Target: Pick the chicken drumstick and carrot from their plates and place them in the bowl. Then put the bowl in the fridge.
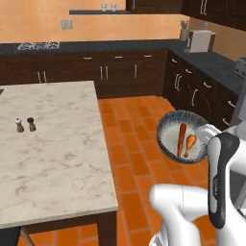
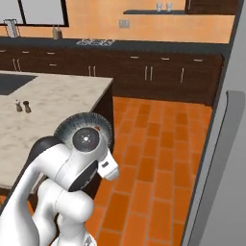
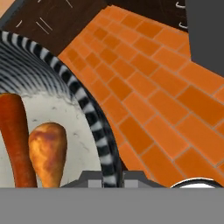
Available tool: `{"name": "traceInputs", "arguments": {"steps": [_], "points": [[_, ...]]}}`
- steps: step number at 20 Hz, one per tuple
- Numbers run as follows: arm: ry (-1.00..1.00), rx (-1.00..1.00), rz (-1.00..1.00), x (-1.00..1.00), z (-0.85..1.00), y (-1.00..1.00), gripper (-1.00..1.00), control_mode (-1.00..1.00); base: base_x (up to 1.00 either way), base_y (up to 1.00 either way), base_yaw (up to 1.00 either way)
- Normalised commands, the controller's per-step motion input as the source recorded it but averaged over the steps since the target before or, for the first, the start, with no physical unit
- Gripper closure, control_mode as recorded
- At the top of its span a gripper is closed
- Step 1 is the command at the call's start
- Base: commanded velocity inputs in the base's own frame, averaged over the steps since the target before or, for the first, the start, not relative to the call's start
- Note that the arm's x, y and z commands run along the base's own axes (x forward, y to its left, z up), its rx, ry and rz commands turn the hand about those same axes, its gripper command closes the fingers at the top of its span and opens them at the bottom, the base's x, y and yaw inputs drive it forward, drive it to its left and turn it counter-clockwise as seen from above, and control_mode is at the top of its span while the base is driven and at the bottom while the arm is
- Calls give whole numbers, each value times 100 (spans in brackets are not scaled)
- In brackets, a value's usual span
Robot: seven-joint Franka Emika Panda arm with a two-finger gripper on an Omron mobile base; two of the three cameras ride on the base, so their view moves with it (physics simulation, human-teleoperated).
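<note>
The gripper pinches the bowl by its rim, carrot and drumstick inside; the fridge stands at three o'clock.

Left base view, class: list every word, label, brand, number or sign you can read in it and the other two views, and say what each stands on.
None can be read.
The arm has faint grey marks along its dark strip, too small to read.
The bowl has a pattern, no lettering.
</note>
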Motion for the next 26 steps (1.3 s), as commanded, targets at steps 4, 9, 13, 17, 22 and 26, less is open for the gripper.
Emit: {"name": "traceInputs", "arguments": {"steps": [4, 9, 13, 17, 22, 26], "points": [[0, 0, 0, 0, 0, 0, 100, 100, 93, -44, 3], [0, 0, 0, 0, 0, 0, 100, 100, 61, -57, -1], [0, 0, 0, 0, 0, 0, 100, 100, 96, -19, 0], [0, 0, 0, 0, 0, 0, 100, 100, 100, -23, 0], [0, 0, 0, 0, 0, 0, 100, 100, 94, -27, -36], [0, 0, 0, 0, 0, 0, 100, 100, 56, -14, -86]]}}
